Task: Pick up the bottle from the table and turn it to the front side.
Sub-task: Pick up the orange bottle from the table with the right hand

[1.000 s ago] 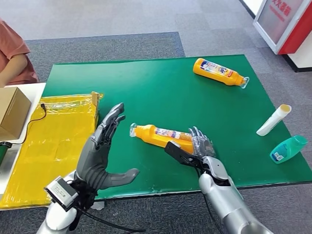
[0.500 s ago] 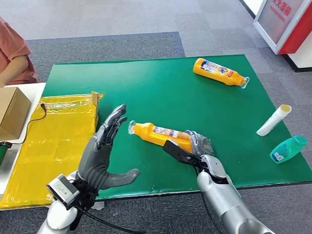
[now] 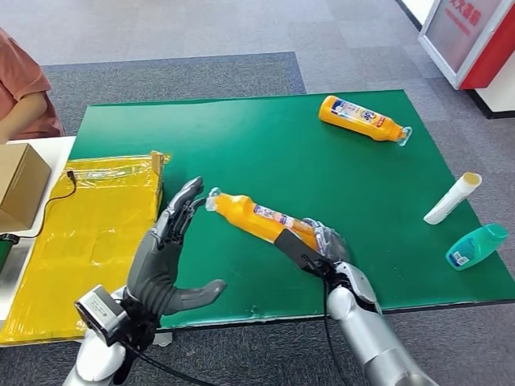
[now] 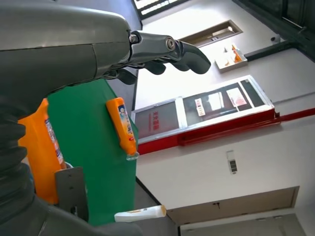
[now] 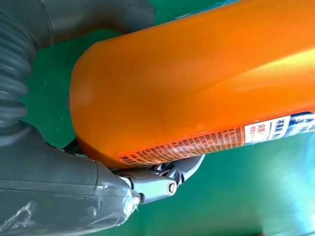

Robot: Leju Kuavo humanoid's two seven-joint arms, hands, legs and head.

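An orange bottle (image 3: pixel 255 215) with a clear cap and a white and blue label is held at its base by my right hand (image 3: pixel 325 245), its cap end raised and pointing left over the green mat (image 3: pixel 291 153). The right wrist view shows the bottle (image 5: pixel 193 83) close up, my thumb above it and my fingers (image 5: pixel 163 179) under it. My left hand (image 3: pixel 166 249) stands with fingers spread and palm facing the bottle's cap, a short gap from it. The left wrist view shows the held bottle (image 4: pixel 41 147) beside that hand's fingers (image 4: pixel 167 49).
A second orange bottle (image 3: pixel 361 118) lies at the mat's far right. A white tube (image 3: pixel 451 198) and a teal bottle (image 3: pixel 476 245) lie at the right edge. A yellow bag (image 3: pixel 79 233) and a cardboard box (image 3: pixel 21 185) sit left, near a person's arm (image 3: pixel 21 108).
My right hand has lifted the bottle's cap end and carried it a little to the left. The left hand has barely moved.
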